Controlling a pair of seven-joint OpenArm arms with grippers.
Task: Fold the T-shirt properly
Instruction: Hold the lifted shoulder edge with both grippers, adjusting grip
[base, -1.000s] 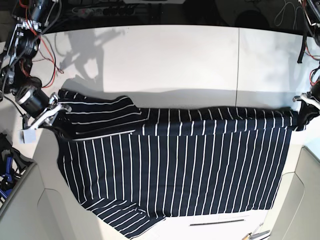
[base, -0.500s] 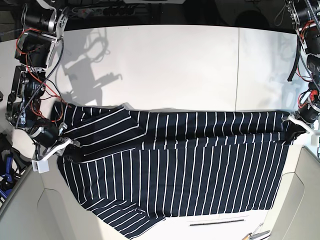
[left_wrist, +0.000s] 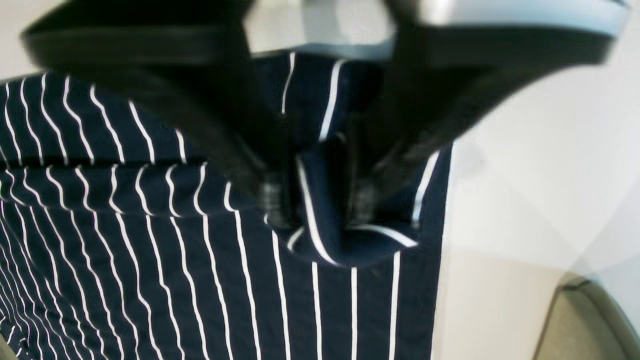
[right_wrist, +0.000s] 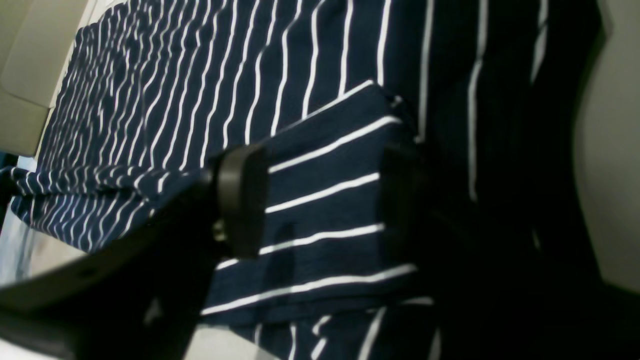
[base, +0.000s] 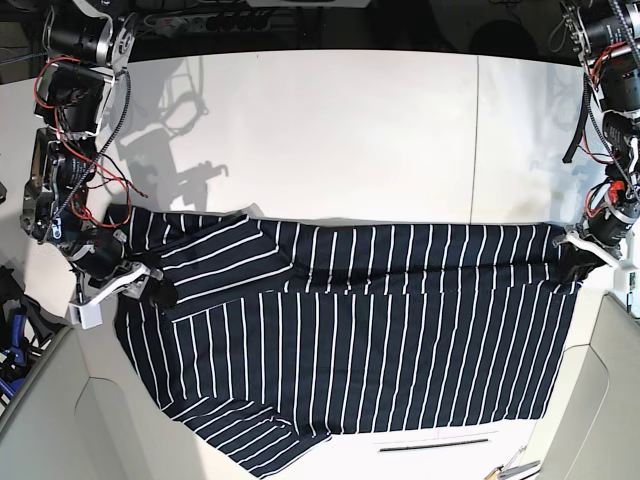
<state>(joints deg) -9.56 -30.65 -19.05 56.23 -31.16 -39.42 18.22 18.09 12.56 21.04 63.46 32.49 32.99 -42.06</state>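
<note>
White worktop (base: 350, 130) is carrying the T-shirt (base: 380, 330), lying spread across its near half. Left tool (left_wrist: 315, 210) is letting go of a bunched corner; right tool (right_wrist: 320, 200) is standing spread astride a sleeve fold.

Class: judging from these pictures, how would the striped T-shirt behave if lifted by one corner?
The T-shirt would probably hang floppy: it already lies folded over itself. Likely light, since cloth bunches easily between the left hand fingers.

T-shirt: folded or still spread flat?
Partly folded. The T-shirt has its top edge doubled over along a horizontal crease; the body below lies spread, one sleeve hanging at lower left.
</note>
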